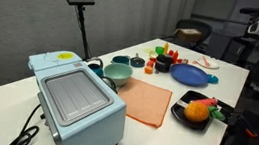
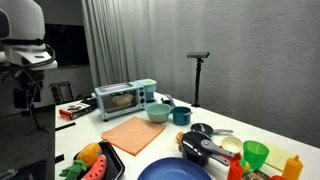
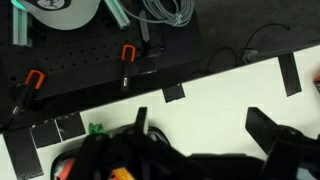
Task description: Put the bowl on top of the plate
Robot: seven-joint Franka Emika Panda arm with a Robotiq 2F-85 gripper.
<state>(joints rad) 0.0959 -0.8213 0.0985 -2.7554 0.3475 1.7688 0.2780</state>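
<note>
The light teal-green bowl (image 1: pixel 117 74) sits just beside the toaster oven (image 1: pixel 75 101), near the orange cloth (image 1: pixel 148 100) and well apart from the blue plate (image 1: pixel 190 75). In the wrist view the gripper (image 3: pixel 205 135) has its fingers spread, gripping nothing.

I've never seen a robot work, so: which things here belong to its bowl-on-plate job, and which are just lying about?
Job: light teal bowl; blue plate; gripper.
Lying about: toaster oven; orange cloth; dark teal cup; black plate with fruit.

wall: grey curtain (image 2: pixel 125 40) | furniture: white table (image 1: pixel 12 85), office chair (image 1: pixel 191 32) | light: dim, dark room
</note>
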